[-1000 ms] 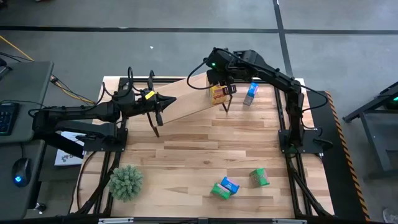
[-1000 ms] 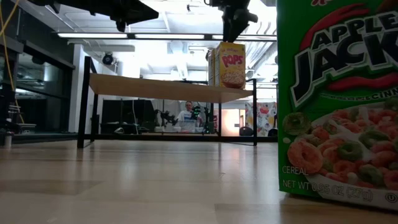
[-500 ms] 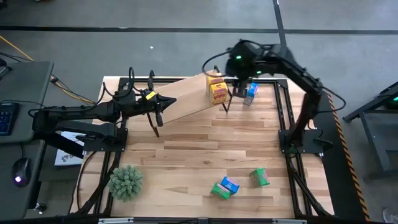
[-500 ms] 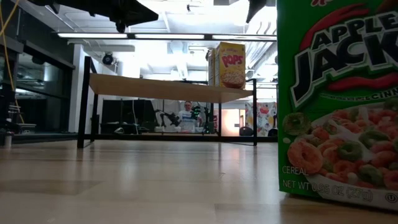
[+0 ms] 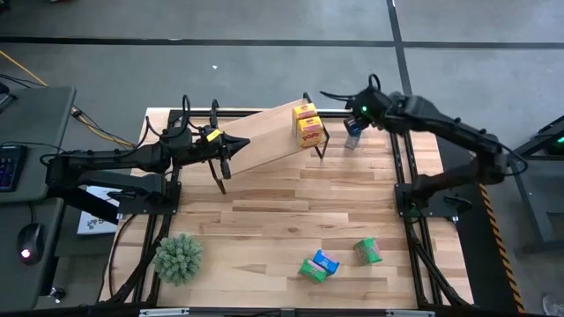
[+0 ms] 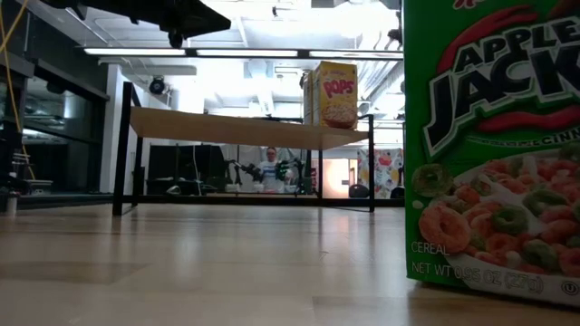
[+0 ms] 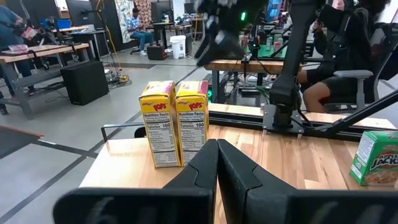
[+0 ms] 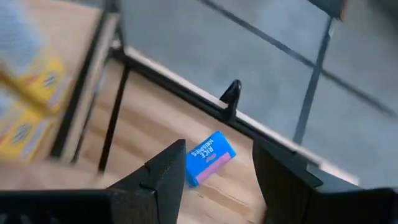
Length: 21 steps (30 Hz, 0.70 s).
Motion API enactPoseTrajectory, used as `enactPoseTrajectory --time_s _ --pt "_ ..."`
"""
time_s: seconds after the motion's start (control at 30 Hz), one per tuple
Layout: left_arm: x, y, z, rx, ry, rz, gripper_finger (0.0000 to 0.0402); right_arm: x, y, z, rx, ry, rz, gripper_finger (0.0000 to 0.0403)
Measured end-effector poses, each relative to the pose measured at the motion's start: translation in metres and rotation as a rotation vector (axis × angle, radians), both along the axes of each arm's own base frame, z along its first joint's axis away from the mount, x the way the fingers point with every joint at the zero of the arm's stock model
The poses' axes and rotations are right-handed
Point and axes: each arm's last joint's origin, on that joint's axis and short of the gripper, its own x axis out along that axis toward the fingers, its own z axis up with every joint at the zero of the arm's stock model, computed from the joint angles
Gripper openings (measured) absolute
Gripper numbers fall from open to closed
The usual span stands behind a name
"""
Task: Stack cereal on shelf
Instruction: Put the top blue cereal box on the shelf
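The right end effector (image 5: pixel 352 114) hangs with its fingers spread and empty, directly above a blue cereal box (image 5: pixel 355 132) that lies on the surface (image 5: pixel 291 211) just beside the shelf's black leg. The left end effector (image 5: pixel 240 145) rests fully closed, holding nothing, at the opposite end of the shelf (image 5: pixel 264 139) from the right one.

Risks from this position:
- The blue box lies flat near the shelf frame. A descent that is off-centre could push it against the leg or clip the frame instead of straddling the box.
- The shelf plank is set at an angle across the table. Two yellow cereal boxes (image 5: pixel 307 126) stand on it, touching each other, close beside the right end effector. A swing of the arm past them could knock them over or slide them along the plank.

Containers: none is open, and no contents are visible.

Remaining stock, well away from both end effectors near the surface's front edge: a green box (image 5: pixel 367 252) and a green-and-blue pair (image 5: pixel 319 265). A spiky green plant (image 5: pixel 179 257) stands apart from them.
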Motion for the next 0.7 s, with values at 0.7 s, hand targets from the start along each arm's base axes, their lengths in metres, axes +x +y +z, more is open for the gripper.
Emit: enactPoseTrajectory --time_s 0.7 --pt "0.0 0.0 0.0 -0.008 -0.001 0.001 0.0003 -0.015 -0.034 -0.105 0.056 -0.411 -0.56 0.0178"
